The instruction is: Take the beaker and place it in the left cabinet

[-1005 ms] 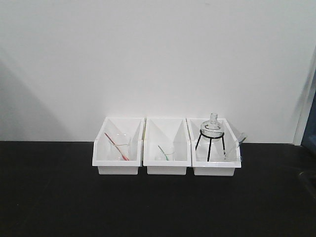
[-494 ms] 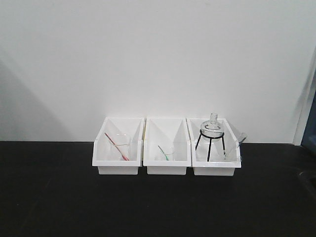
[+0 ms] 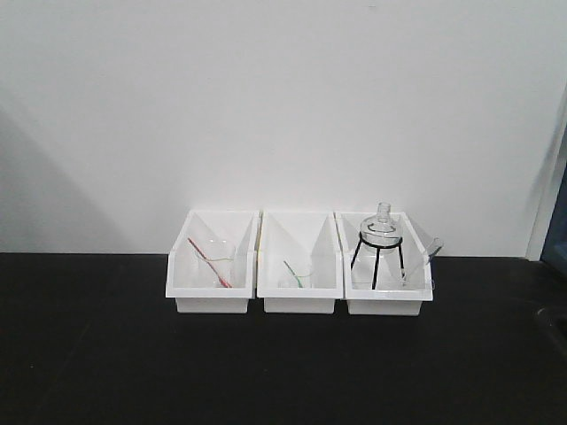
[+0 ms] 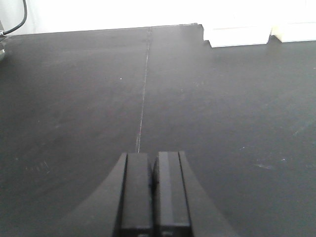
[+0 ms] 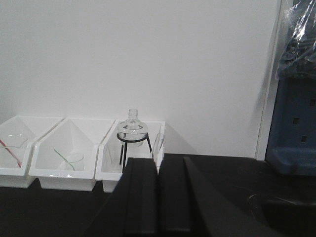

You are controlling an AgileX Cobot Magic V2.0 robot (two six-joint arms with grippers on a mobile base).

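Observation:
Three white bins stand in a row on the black table (image 3: 283,372). A clear glass beaker (image 3: 219,258) with a red rod sits in the left bin (image 3: 208,303). A smaller beaker (image 3: 301,277) with a green rod is in the middle bin (image 3: 299,304). A slim clear glass cylinder (image 5: 158,145) leans beside the flask in the right bin (image 3: 387,305). I cannot tell which glass the task means. My right gripper (image 5: 158,160) is shut and empty, held high and well back from the bins. Over bare table, my left gripper (image 4: 153,157) is shut and empty. The left cabinet is out of view.
A round glass flask (image 3: 383,230) rests on a black wire tripod in the right bin. A faint round glass outline (image 5: 261,207) shows on the table right of my right gripper. A dark-blue cupboard (image 5: 296,128) stands at the far right. A cable (image 4: 20,17) hangs at the table's back left.
The bins and glassware have not moved. A dim shape at the right edge of the table shows slightly more than before.

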